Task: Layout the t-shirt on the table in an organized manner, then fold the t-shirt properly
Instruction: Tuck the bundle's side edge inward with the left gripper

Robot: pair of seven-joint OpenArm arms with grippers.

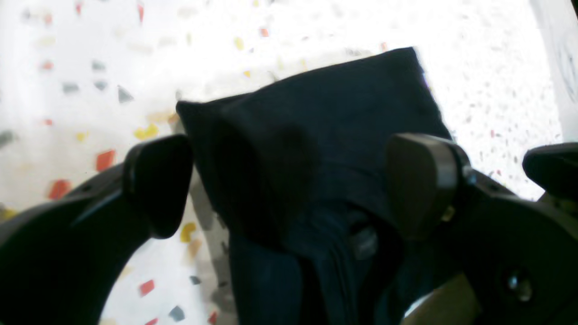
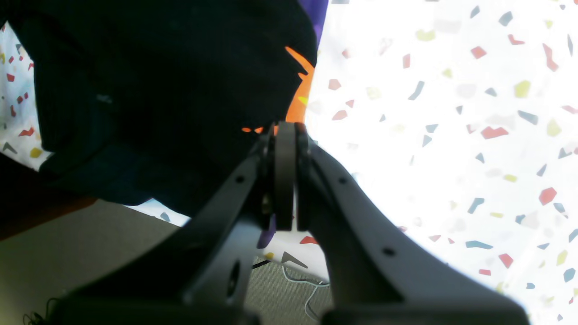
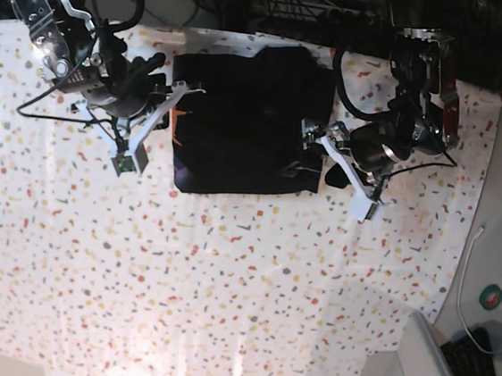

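Item: large black soft cloth t-shirt with orange print, lying folded at the far middle of the white flecked cloth-covered desk. Left gripper: jaws spread wide, straddling the shirt's edge. Right gripper: jaws closed, hovering empty near the shirt's printed edge.

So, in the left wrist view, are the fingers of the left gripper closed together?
No, the left gripper is wide open: its two fingers stand far apart, with the black t-shirt between them.
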